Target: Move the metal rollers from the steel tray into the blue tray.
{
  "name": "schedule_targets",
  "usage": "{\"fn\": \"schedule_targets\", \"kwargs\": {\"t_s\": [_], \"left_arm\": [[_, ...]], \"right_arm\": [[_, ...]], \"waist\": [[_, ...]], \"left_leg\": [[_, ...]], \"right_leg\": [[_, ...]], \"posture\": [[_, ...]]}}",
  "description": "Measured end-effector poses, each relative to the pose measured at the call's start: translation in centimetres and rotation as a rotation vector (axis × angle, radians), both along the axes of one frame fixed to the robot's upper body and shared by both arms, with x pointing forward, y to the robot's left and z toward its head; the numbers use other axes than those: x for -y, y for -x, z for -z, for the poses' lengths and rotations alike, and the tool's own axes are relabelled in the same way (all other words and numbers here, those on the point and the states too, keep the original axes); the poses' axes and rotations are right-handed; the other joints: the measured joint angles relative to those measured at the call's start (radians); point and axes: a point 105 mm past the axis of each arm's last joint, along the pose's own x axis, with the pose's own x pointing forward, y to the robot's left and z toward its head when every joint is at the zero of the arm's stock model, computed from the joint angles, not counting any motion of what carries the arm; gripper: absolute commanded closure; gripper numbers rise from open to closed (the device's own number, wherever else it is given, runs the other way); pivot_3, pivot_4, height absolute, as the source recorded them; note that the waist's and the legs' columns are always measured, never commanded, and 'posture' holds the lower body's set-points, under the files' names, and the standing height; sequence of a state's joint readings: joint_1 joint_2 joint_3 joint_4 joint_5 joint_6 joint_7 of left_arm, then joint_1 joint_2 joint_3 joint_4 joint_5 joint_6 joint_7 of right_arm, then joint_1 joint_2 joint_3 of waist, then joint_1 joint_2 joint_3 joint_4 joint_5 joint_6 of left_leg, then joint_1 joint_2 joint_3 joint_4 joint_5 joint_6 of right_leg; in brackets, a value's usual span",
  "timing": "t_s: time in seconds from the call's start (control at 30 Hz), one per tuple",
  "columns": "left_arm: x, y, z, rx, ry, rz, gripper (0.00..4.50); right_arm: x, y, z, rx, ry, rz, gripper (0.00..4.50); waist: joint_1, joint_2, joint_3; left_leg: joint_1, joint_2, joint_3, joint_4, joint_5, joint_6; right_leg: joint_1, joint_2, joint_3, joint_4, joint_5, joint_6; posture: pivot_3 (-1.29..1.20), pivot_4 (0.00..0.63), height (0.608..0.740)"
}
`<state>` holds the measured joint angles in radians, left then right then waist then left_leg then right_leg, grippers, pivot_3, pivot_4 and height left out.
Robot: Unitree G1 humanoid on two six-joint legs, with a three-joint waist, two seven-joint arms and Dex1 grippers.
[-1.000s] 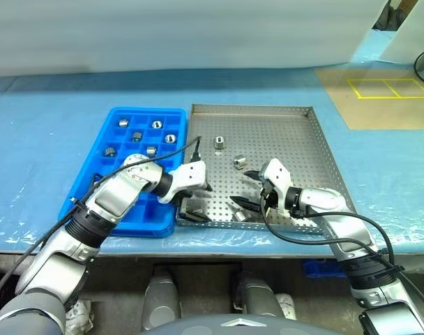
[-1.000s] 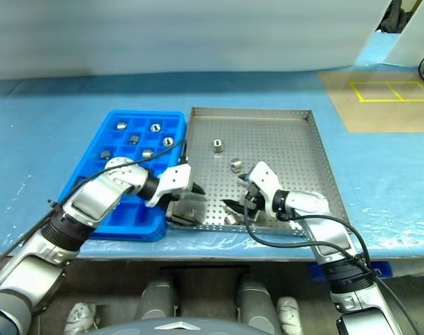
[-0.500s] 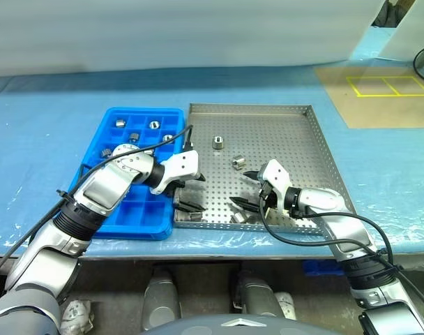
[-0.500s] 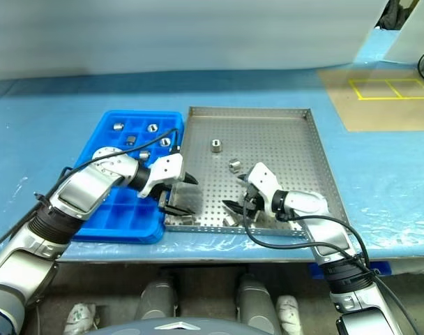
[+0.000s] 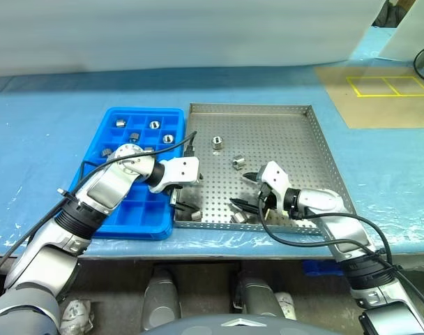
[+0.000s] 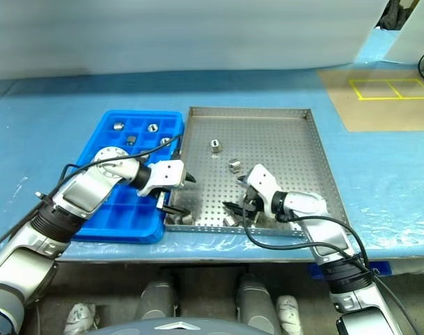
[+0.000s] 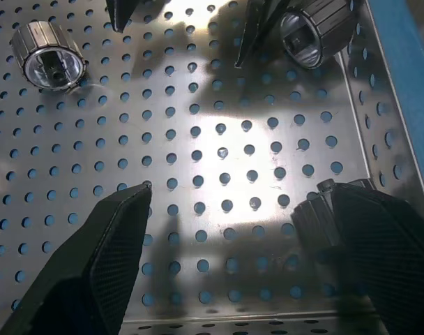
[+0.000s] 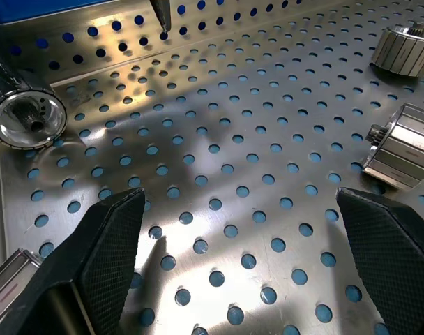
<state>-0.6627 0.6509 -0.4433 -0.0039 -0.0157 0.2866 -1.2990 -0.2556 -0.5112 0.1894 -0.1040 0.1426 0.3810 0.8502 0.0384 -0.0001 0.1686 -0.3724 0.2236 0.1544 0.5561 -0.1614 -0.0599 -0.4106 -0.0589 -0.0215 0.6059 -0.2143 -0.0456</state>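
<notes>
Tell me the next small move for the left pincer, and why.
Probably nudge the open left pincer sideways toward the small silver hollow metal roller in the perforated steel tray's corner, then close: the roller sits beside one finger, not centred between them.

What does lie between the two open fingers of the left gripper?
In the left wrist view, the left gripper spans mostly bare perforated floor of the steel tray, with one metal roller close against one finger.
</notes>
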Motion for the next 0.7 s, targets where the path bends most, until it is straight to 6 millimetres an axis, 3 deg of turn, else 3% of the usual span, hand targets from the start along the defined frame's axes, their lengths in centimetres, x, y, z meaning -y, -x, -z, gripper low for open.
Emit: {"fn": "schedule_targets", "kwargs": {"t_s": [0.37, 0.7], "left_arm": [[-1.2, 0.1, -0.1, 0.056, -0.069, 0.066, 0.15], [-0.5, 0.7, -0.1, 0.142, -0.114, 0.206, 0.15]], "right_arm": [[0.1, 0.0, 0.2, -0.001, 0.008, -0.003, 0.00], [0.0, 0.0, 0.2, -0.002, 0.007, -0.007, 0.00]], "waist": [[0.000, 0.000, 0.000], [0.000, 0.000, 0.000]], "left_leg": [[0.000, 0.000, 0.000, 0.000, 0.000, 0.000], [0.001, 0.000, 0.000, 0.000, 0.000, 0.000]], "right_leg": [[0.000, 0.000, 0.000, 0.000, 0.000, 0.000], [0.000, 0.000, 0.000, 0.000, 0.000, 0.000]], "posture": [[-0.15, 0.150, 0.740], [-0.16, 0.150, 0.740]]}}
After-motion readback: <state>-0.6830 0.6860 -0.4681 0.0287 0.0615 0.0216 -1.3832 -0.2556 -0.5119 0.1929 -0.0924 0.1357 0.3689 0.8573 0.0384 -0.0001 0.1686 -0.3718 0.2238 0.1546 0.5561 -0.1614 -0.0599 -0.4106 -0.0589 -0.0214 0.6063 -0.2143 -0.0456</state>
